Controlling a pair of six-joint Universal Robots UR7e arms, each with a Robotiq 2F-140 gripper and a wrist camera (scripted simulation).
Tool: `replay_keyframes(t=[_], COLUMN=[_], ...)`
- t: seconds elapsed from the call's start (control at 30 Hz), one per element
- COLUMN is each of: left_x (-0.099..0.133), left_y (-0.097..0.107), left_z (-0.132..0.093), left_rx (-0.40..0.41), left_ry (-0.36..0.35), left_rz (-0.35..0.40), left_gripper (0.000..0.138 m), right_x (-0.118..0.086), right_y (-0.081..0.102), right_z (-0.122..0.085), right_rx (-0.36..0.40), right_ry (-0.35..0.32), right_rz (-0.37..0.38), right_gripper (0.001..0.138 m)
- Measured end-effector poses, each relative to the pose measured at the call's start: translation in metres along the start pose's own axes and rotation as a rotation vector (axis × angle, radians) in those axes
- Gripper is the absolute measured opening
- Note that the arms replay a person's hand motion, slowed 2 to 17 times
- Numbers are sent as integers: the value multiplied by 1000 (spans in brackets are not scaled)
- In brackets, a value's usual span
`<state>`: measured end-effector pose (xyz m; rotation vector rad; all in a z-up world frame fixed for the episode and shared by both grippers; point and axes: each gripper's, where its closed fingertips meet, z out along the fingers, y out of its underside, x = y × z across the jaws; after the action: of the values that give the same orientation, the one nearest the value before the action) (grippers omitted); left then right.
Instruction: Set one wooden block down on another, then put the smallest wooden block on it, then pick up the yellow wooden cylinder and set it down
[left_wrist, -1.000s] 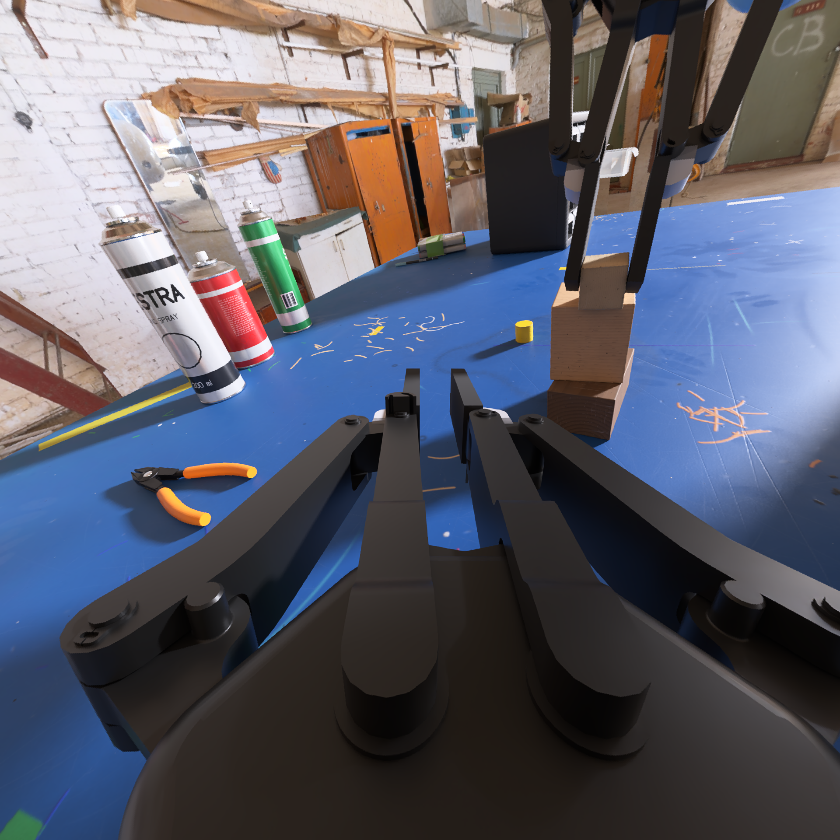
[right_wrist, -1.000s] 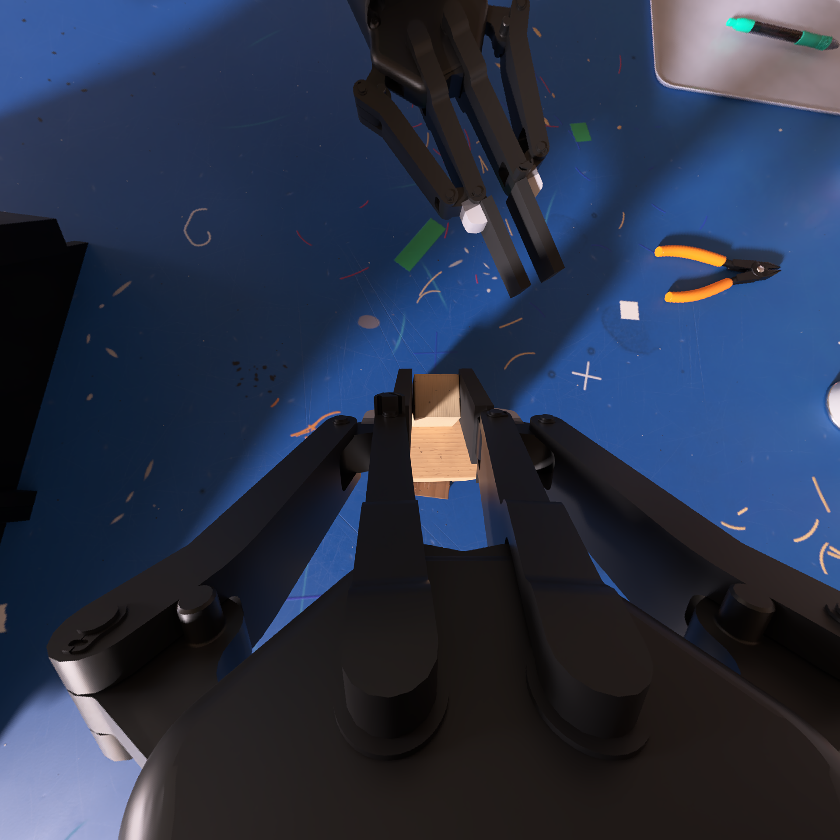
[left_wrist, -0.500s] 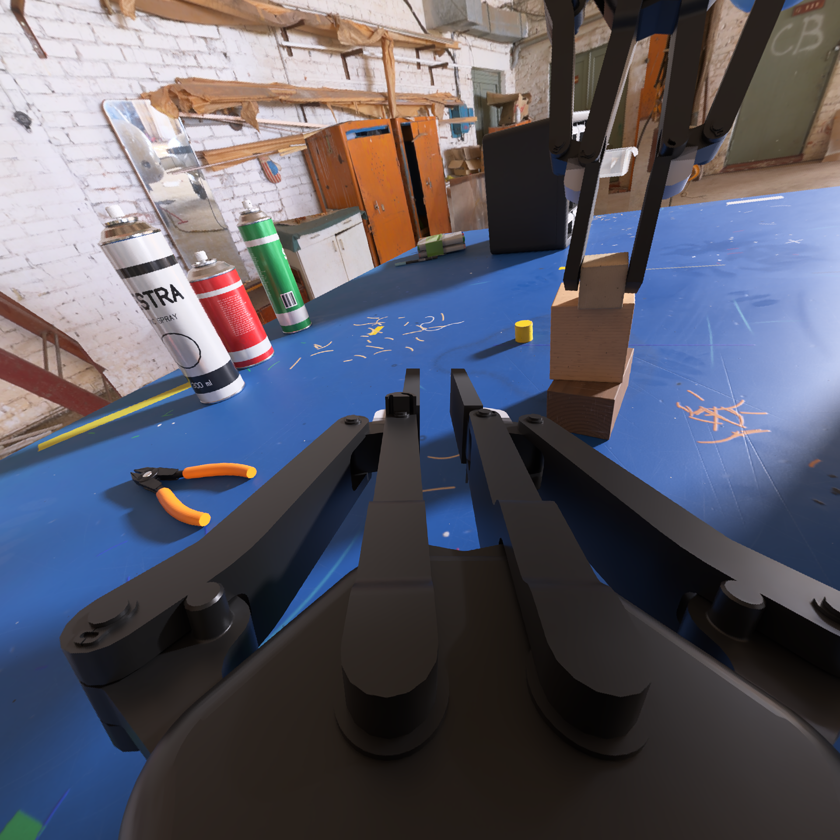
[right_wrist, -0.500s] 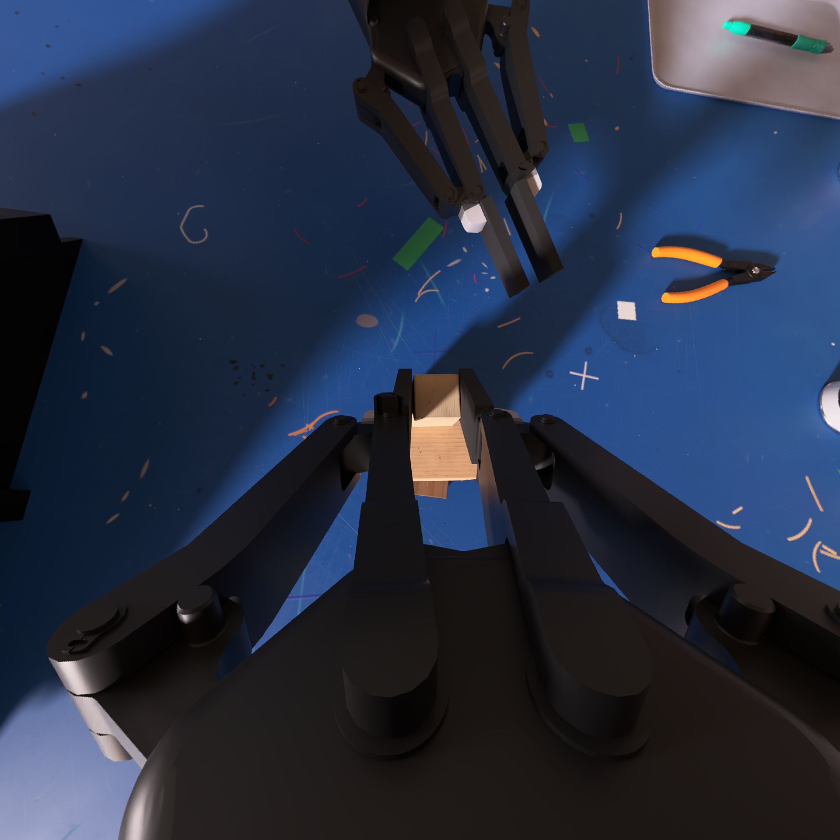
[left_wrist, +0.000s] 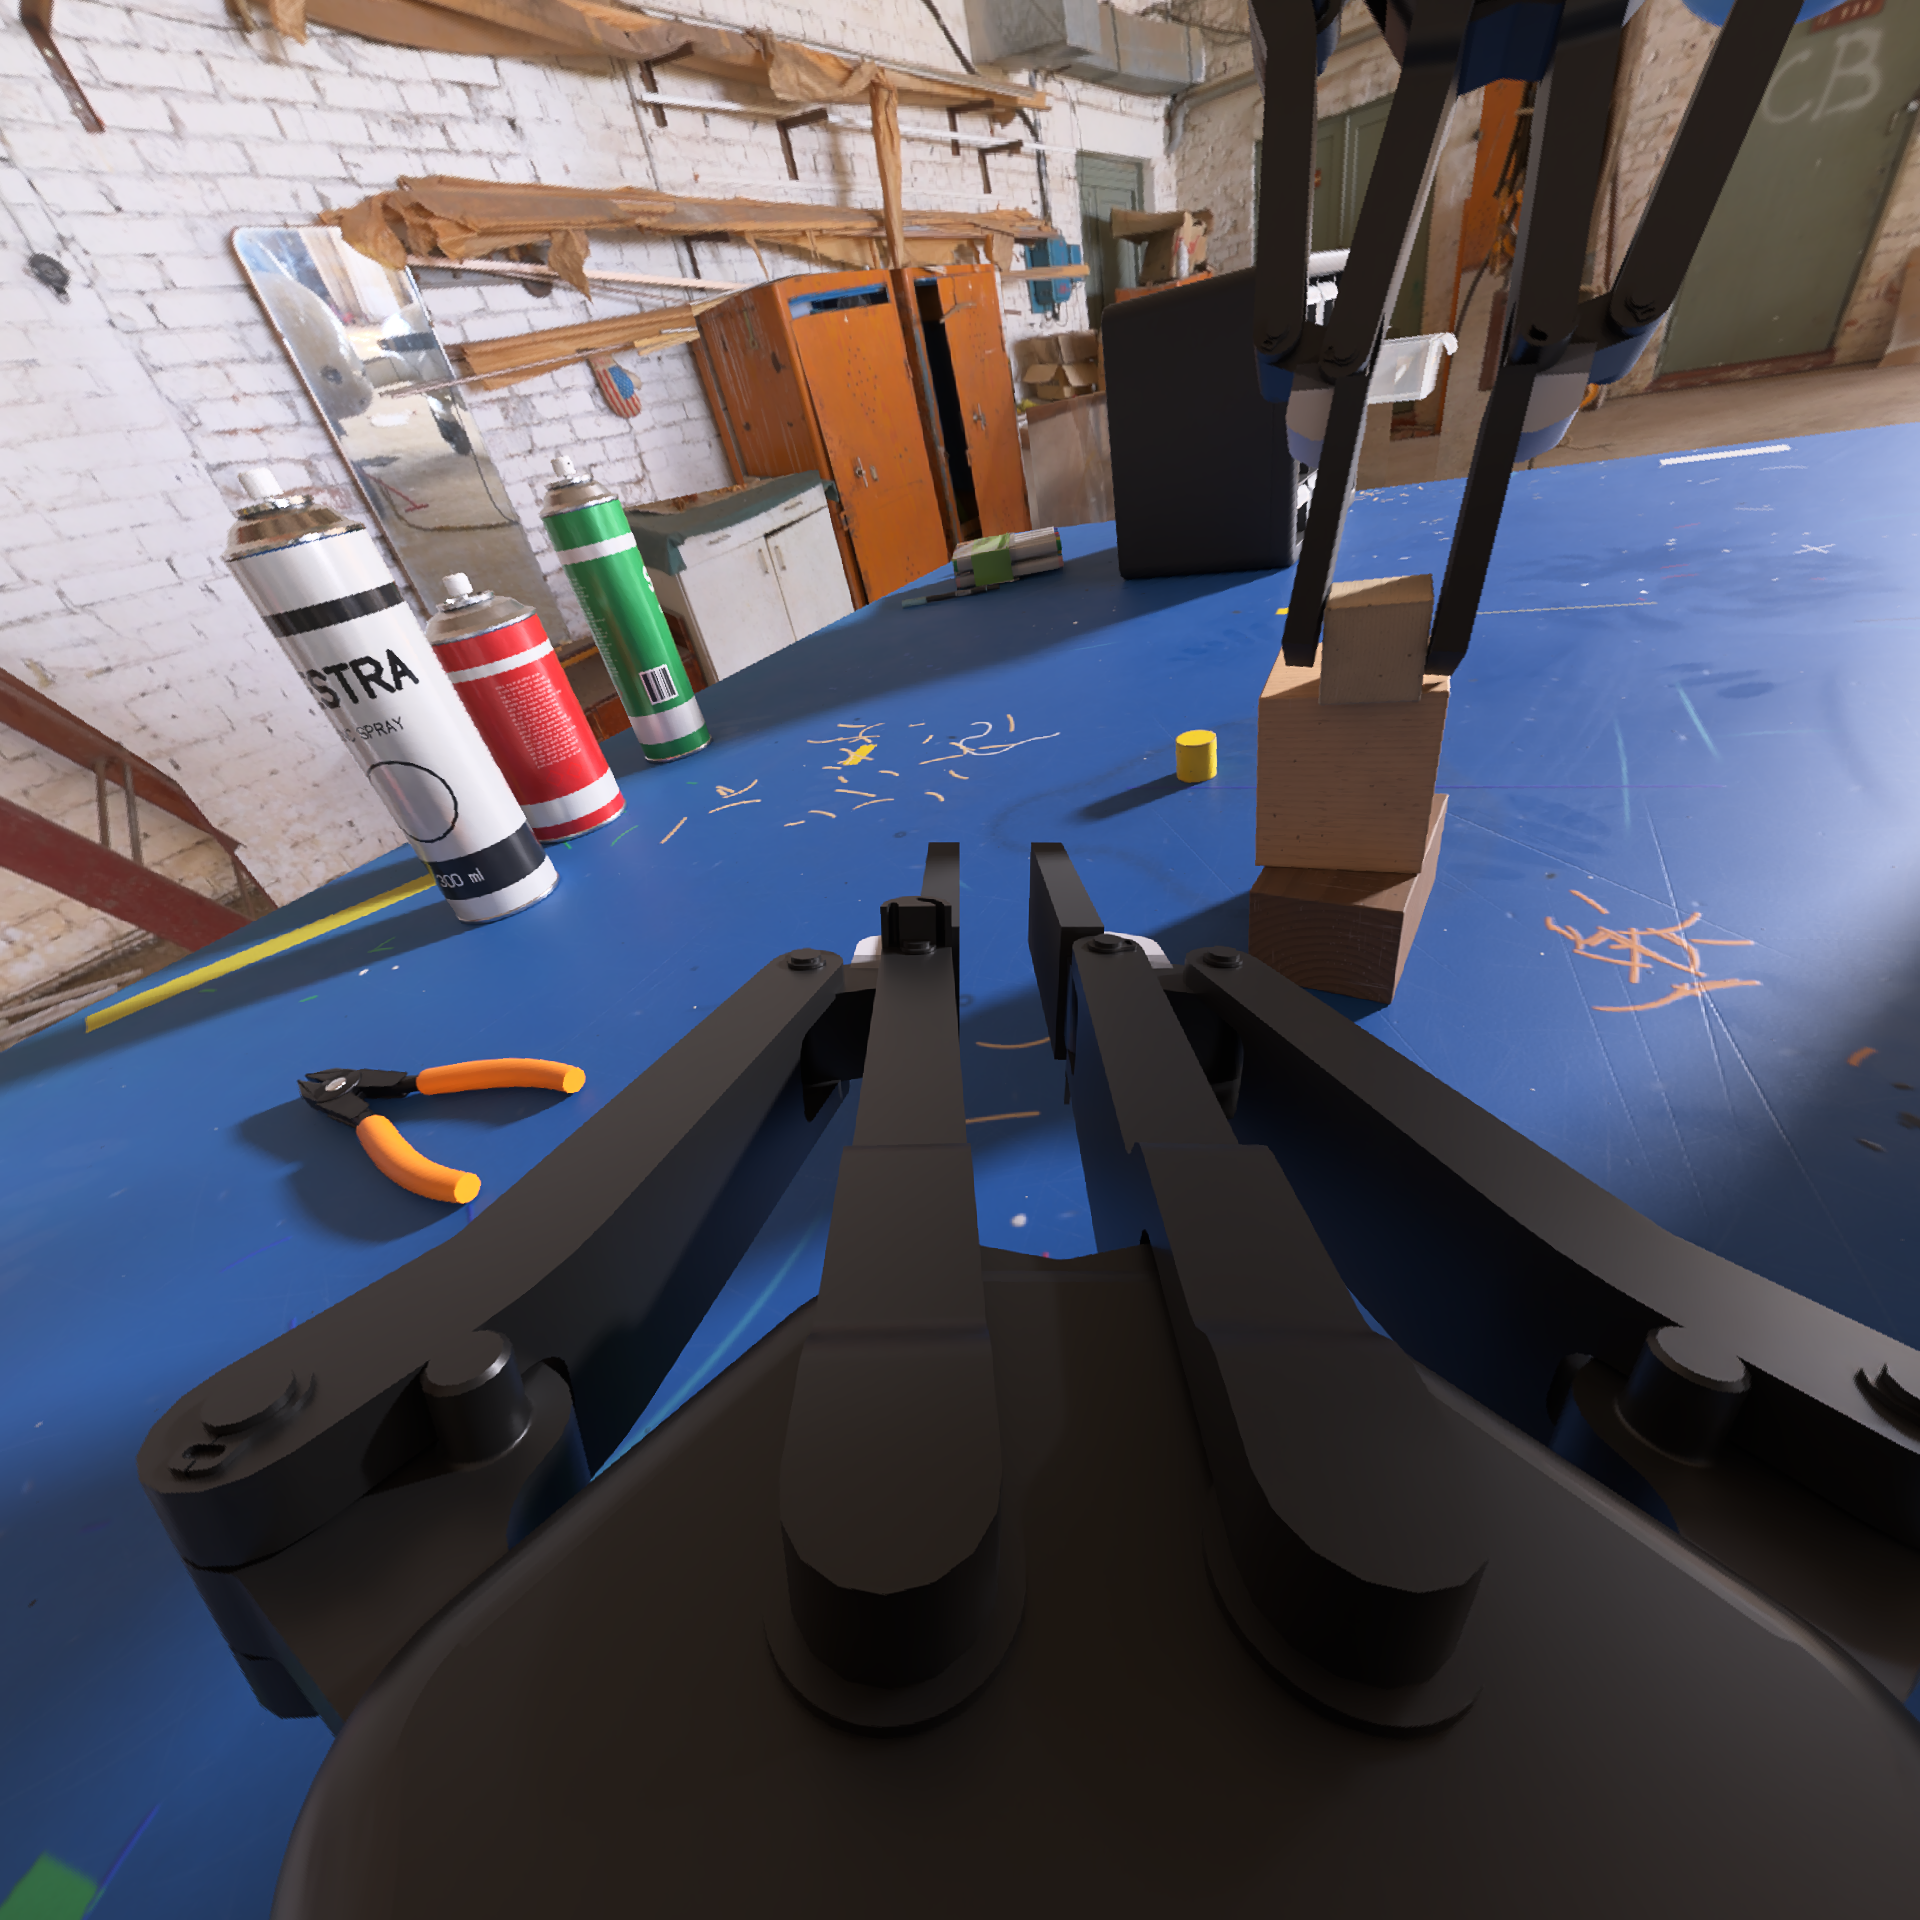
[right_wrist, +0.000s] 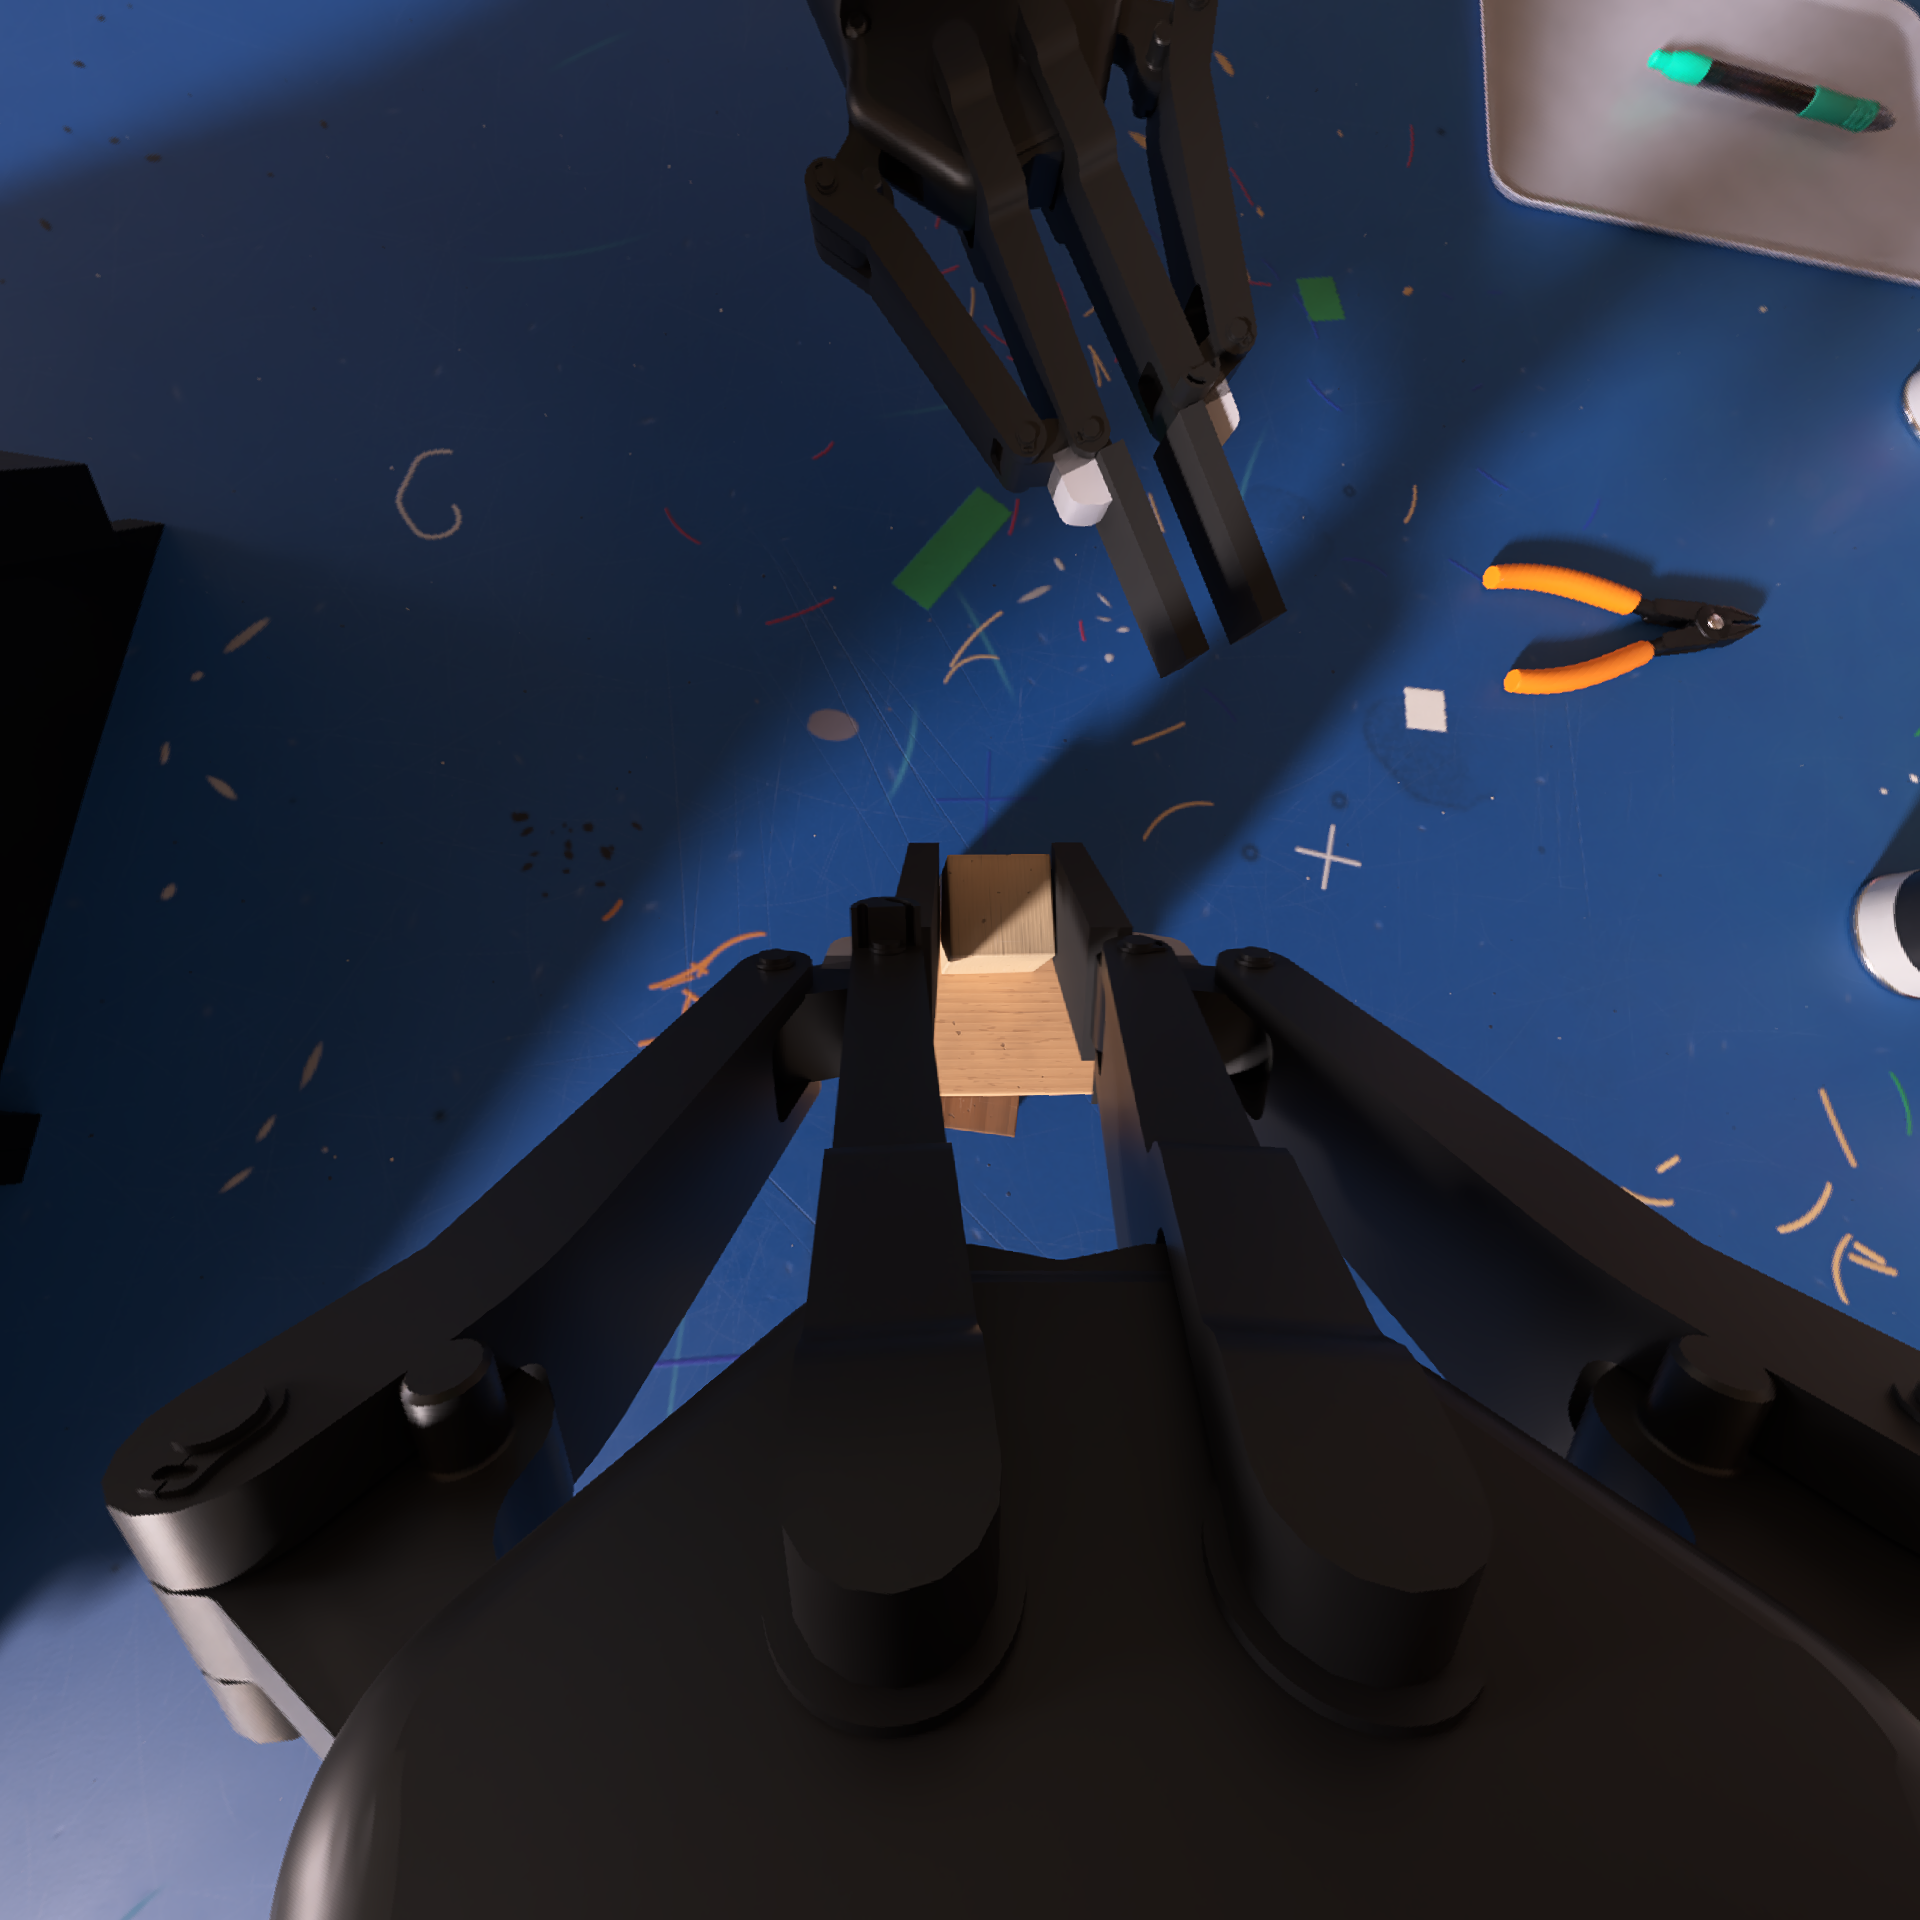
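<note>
Three wooden blocks stand stacked on the blue table (left_wrist: 1662, 727): a dark block (left_wrist: 1335, 935) at the bottom, a light block (left_wrist: 1345, 779) on it, and the smallest block (left_wrist: 1371, 639) on top. My right gripper (right_wrist: 997, 894) comes from above and is shut on the smallest block (right_wrist: 997, 904), which rests on the light block (right_wrist: 1013, 1029). The yellow cylinder (left_wrist: 1195, 755) stands upright on the table left of the stack. My left gripper (left_wrist: 995, 883) is shut and empty, low over the table, short of the stack and to its left. It also shows in the right wrist view (right_wrist: 1210, 623).
Three spray cans stand at the left: white (left_wrist: 384, 707), red (left_wrist: 525, 707), green (left_wrist: 623, 613). Orange-handled pliers (left_wrist: 416, 1117) lie at the near left. A black box (left_wrist: 1195, 436) stands behind the stack. A white tray (right_wrist: 1704, 156) holds a green marker (right_wrist: 1766, 94).
Almost nothing. The right wrist view has shifted very slightly; the right gripper stays shut on the smallest block. The left gripper has not moved.
</note>
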<state>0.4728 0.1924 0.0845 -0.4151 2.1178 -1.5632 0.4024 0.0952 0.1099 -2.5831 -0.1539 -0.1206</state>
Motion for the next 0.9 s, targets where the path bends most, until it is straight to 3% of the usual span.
replay_keyframes(t=[0.1,0.67,0.9], left_x=[0,0,0], left_y=[0,0,-1], left_z=[0,0,-1], left_rx=[0,2,6], left_ry=[0,1,1], left_rz=[0,-1,-2], left_gripper=[18,18,18], right_x=[0,-6,2], right_y=[2,0,1], right_z=[0,-4,-21], right_rx=[-1,22,91], right_ry=[0,-20,-8], right_rz=[-1,-22,-2], right_gripper=[46,64,73])
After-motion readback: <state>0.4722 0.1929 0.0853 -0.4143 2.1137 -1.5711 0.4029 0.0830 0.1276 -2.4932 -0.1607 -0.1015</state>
